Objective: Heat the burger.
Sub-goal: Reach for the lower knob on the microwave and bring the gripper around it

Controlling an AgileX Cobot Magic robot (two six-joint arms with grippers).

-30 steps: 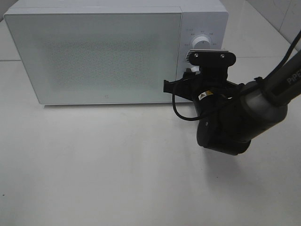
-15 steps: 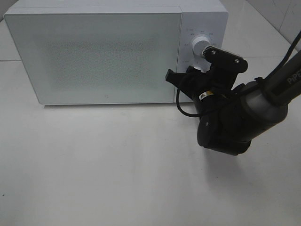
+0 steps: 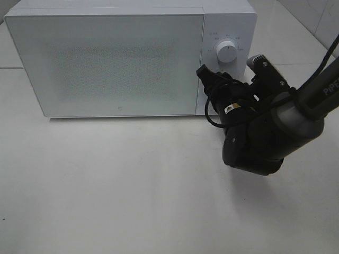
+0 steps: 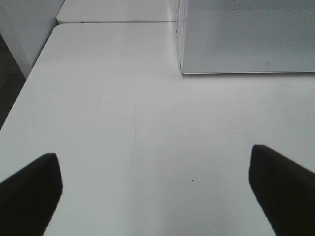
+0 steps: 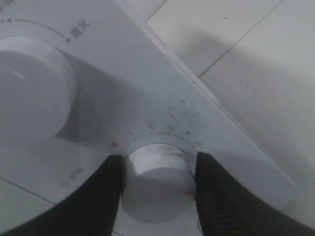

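Burger unseen, microwave door (image 3: 106,63) shut, right claw (image 5: 156,189) clamped on the lower timer dial (image 5: 157,172): twist smoothly, keep the grip square; left claw (image 4: 155,189) gapes open.

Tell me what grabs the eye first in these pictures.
A white microwave, door closed, stands at the back of the white table. The right fingers of a black arm clamp the lower knob on its control panel, under the upper knob. No burger is visible anywhere.
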